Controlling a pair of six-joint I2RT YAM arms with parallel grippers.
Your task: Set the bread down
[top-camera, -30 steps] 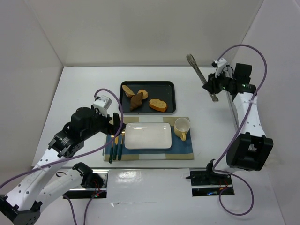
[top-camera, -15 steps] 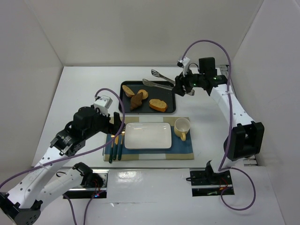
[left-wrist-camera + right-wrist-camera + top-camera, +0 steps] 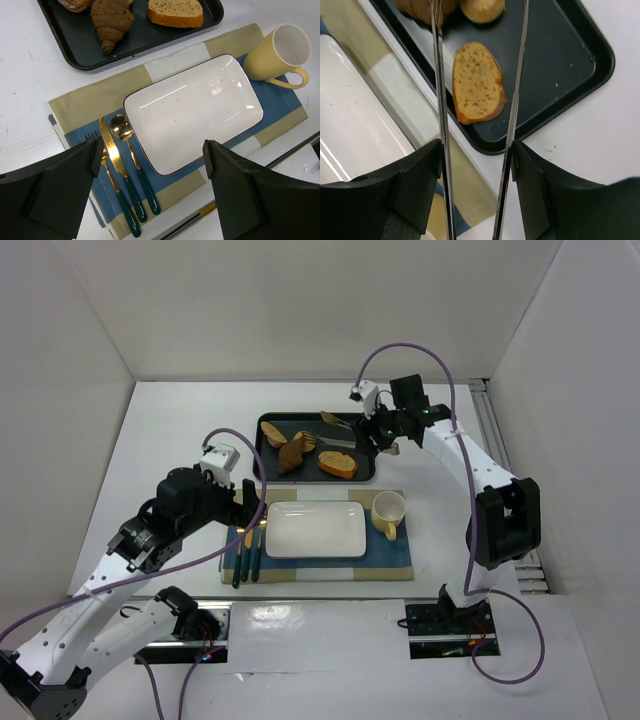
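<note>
Here, slim steel tongs (image 3: 518, 75) clamped in right gripper (image 3: 476, 150), near round golden bread (image 3: 482, 7).

tongs (image 3: 440, 100) (arms apart) flank oval slice (image 3: 477, 82) on black tray (image 3: 560, 65); bread (image 3: 482, 9) beyond

A robot lab's test booth: blank white panels (image 3: 300, 310) box in a white worktop (image 3: 170, 440), cabled arms (image 3: 100, 635) are bolted to its edge, and a staged mat (image 3: 75, 107) lies under the left hand (image 3: 152, 175).

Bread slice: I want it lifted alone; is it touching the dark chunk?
Apart. Left wrist view shows bare tray between bread slice and dark chunk.
</note>
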